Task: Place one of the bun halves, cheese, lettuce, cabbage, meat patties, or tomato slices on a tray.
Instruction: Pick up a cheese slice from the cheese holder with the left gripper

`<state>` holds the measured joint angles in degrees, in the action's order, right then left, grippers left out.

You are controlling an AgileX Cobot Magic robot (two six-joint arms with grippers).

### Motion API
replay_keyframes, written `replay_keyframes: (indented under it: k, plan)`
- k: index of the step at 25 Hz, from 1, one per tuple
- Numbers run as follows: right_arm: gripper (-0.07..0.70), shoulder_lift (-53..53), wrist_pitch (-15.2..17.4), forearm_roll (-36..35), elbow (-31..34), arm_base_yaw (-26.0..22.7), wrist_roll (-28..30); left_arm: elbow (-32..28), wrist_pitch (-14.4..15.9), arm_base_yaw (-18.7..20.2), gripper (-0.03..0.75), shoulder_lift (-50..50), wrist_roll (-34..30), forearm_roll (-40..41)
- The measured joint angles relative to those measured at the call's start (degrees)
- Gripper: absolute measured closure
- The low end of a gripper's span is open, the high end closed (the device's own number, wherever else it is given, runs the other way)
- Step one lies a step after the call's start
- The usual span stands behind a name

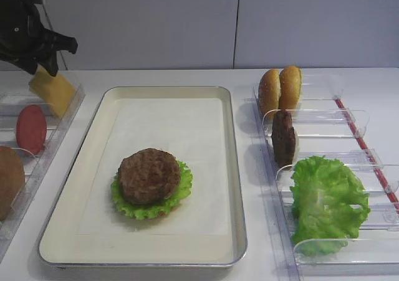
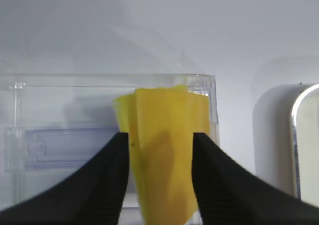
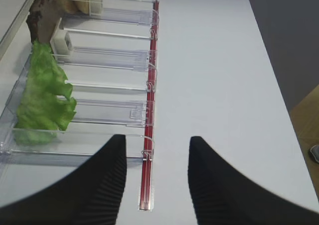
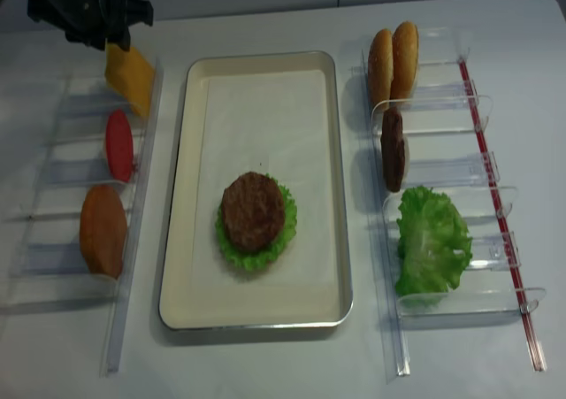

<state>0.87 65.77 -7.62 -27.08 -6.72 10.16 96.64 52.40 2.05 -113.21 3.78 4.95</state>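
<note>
Reaching for a thin, flat, deep yellow-orange cheese [image 1: 52,91] slice, the left gripper [image 2: 160,150] sits at far left, top corner of the exterior views. Cheese is square-ish, stands tilted below the open jaws w/ its lower part in the back compartment of the left clear bin [image 4: 53,173]. In the left wrist view the slice looks slightly folded lengthwise, one black finger [image 2: 107,177] on each side, but gripper is not yet closed on the cheese.

Same bin, nearer the camera: a red tomato slice [image 1: 31,129] standing on edge, then a golden-brown bun half [image 4: 103,229].

Centre: cream tray [image 1: 96,141] w/ white paper liner. On it, toward the near end, a dark brown meat patty [image 1: 149,176] lies on a ruffled green lettuce leaf [image 1: 182,190]. Cheese is well apart from the tray, off its back left corner.

Right: a second clear bin [image 1: 349,122] holds two bun halves [image 1: 280,89] upright at back, a patty [image 1: 283,138] on edge next, then a big lettuce bunch [image 1: 327,203] in front.

Right gripper [image 3: 157,167], seen only in the right wrist view, has jaws spread, nothing between them, above the white table [image 3: 219,75] near the bin's red edge strip [image 3: 151,85].
</note>
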Motion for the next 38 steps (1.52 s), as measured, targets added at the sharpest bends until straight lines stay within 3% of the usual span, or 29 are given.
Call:
replay_keyframes:
  k: [8, 18, 38]
  plan:
    - [0.302, 0.0, 0.0, 0.0, 0.0, 0.0, -0.1, 0.0, -0.4, 0.0, 0.455, -0.7, -0.2, -0.8]
    - [0.302, 0.0, 0.0, 0.0, 0.0, 0.0, -0.1, 0.0, -0.4, 0.0, 0.704, -0.8, -0.5, 1.0]
    - [0.302, 0.0, 0.0, 0.0, 0.0, 0.0, -0.1, 0.2, 1.7, 1.3, 0.715, 0.0, -0.9, 1.5]
